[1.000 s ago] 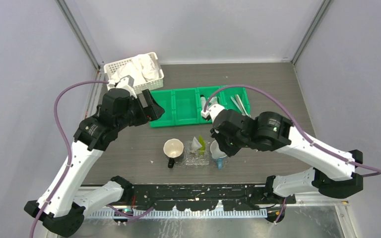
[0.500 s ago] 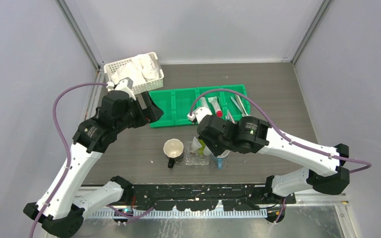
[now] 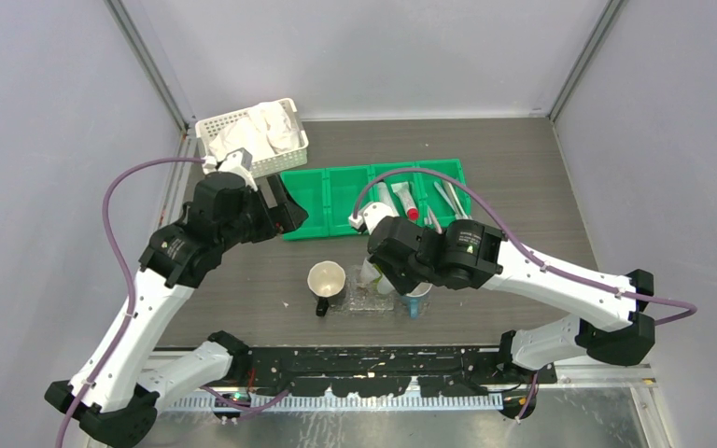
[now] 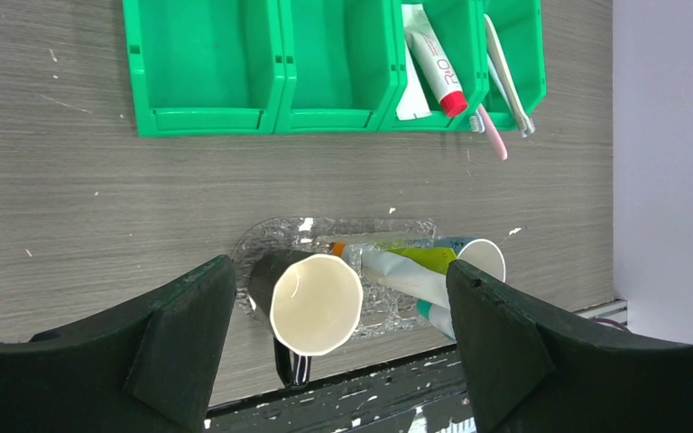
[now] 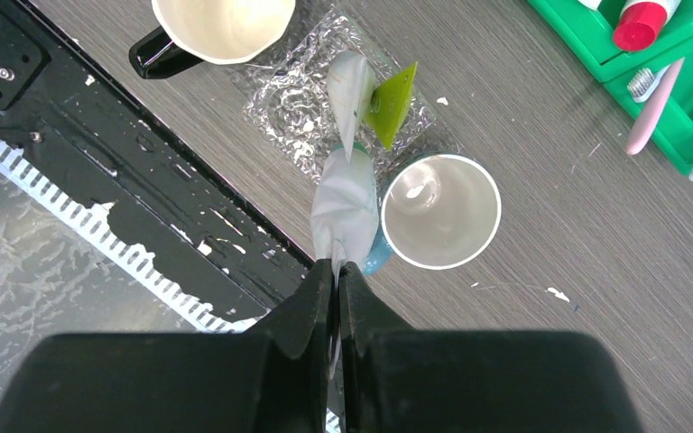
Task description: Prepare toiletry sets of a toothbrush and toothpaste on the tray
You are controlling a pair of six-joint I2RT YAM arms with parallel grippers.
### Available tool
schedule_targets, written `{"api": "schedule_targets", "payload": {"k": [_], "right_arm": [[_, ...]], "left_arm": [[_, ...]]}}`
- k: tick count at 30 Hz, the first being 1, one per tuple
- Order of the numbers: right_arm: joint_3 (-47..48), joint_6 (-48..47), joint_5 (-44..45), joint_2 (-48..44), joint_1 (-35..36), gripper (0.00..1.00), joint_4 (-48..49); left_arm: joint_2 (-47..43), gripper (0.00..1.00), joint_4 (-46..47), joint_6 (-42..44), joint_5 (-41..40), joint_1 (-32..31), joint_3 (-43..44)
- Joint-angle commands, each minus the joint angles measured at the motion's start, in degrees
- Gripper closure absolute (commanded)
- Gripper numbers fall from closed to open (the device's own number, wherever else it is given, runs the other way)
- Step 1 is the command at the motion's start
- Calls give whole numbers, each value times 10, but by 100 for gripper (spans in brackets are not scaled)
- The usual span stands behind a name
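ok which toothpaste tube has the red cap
The white tube lying in the green bin, next to the toothbrushes. Three others are at the clear tray, one pinched in the right gripper.

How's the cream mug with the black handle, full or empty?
Empty. The left wrist view looks down into the mug and shows only its bare cream inside.

I see a dark grey wood-grain table (image 3: 523, 168) carrying a green four-compartment bin (image 3: 347, 198) toward the back, with a white lattice basket (image 3: 207, 126) just beside the bin's left rear corner. Toward the near edge a clear plastic tray (image 5: 289, 99) lies flat on the wood. A cream mug (image 4: 316, 302) is at its left end, and a white-lined cup (image 5: 440, 210) stands just beside its right end.
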Motion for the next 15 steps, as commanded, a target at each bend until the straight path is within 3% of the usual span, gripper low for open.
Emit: {"api": "schedule_targets", "payload": {"k": [1,15], "right_arm": [[2,-4,-6,6,4,99,31],[-23,-3,-13,15,8,99,48]], "left_arm": [[-12,13,11,9,-11,2,-6],[-17,13,15,9,-12,3,-20]]}}
